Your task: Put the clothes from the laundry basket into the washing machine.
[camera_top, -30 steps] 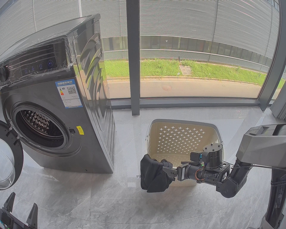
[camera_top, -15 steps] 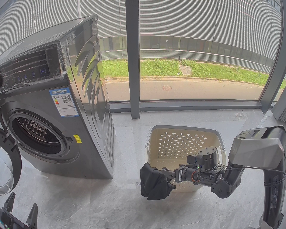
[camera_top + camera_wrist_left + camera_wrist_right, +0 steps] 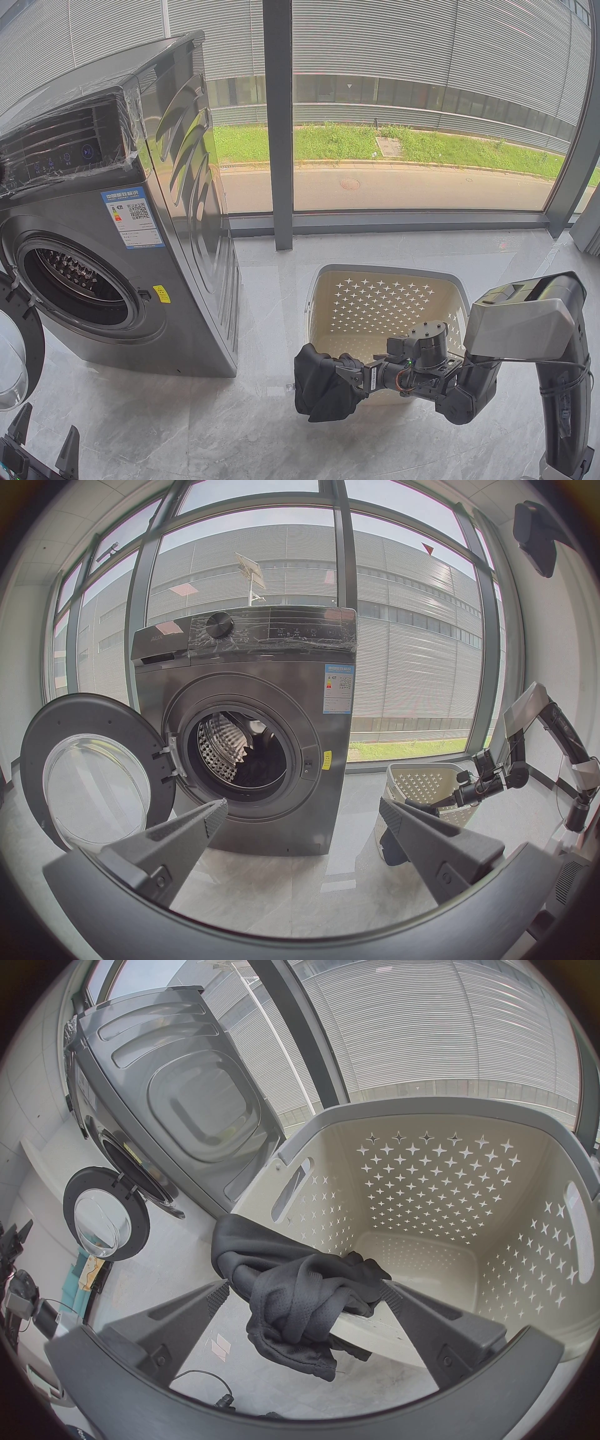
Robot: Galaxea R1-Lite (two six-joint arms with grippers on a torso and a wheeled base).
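A black garment (image 3: pixel 322 381) hangs over the front left corner of the cream laundry basket (image 3: pixel 387 270), partly outside it. My right gripper (image 3: pixel 351 375) is level with that rim, open, its fingers on either side of the garment (image 3: pixel 294 1291). The inside of the basket (image 3: pixel 437 1110) holds nothing else that I can see. The grey washing machine (image 3: pixel 125 206) stands to the left, its round door (image 3: pixel 15 350) swung open and its drum (image 3: pixel 240 752) bare. My left gripper (image 3: pixel 301 805) is open, low at the near left, facing the drum.
The basket stands on a pale marble floor, right of the machine's side panel. A window wall with a dark pillar (image 3: pixel 278 125) runs behind both. Bare floor lies between the machine's front and the basket.
The camera shifted after the earliest frame. My right gripper has sunk a little and closed in on the garment, with the elbow drawn leftward. The garment and left arm have stayed put.
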